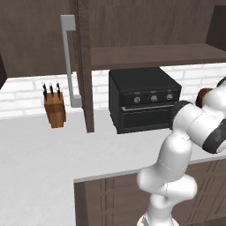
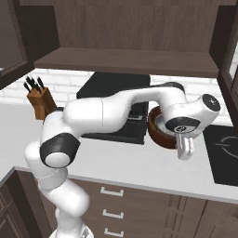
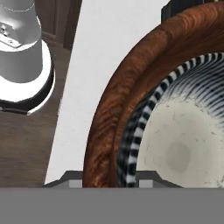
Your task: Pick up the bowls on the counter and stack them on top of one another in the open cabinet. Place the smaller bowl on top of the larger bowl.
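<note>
A rendered home kitchen: a pale counter point(image 1: 44, 145) over dark wood base cabinets with drawers point(image 2: 139, 204), a white brick backsplash point(image 1: 22, 95), a knife block point(image 1: 54, 108) far left of the hand, a black toaster oven point(image 1: 143, 99) beside it, wall cabinets point(image 2: 125, 32) overhead

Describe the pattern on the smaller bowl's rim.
Black-and-white stripes ring the smaller bowl, nested in the larger bowl; clearest in hand view.
</note>
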Motion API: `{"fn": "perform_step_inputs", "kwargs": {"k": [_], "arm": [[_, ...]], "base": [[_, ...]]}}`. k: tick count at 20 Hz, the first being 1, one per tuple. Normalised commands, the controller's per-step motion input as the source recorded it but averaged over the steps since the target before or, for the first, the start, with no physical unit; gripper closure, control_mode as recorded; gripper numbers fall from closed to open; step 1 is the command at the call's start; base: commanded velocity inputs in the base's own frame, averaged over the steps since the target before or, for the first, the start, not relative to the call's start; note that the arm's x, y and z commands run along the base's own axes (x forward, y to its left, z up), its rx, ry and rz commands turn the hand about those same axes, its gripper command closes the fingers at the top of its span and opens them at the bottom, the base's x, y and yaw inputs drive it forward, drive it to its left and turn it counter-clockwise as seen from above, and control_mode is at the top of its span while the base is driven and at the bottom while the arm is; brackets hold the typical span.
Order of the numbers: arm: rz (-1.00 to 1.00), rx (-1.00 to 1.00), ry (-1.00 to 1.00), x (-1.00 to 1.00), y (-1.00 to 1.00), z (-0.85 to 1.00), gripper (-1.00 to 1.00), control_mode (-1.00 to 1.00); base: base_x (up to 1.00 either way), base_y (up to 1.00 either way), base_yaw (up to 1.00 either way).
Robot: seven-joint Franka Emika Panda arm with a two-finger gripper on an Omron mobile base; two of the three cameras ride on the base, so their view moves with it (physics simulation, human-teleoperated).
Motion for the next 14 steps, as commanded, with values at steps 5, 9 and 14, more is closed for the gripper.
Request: {"fn": "perform_step_inputs", "kwargs": {"k": [5,9,14], "arm": [[0.0,0.0,-0.27,-0.73,0.7,1.0,1.0,-1.0],[0.0,0.0,-0.26,-0.43,0.63,1.0,1.0,-1.0],[0.01,-0.02,-0.19,0.15,0.58,1.0,1.0,-1.0]], "base": [[0.0,0.0,0.0],[0.0,0.0,0.0],[0.0,0.0,0.0]]}}
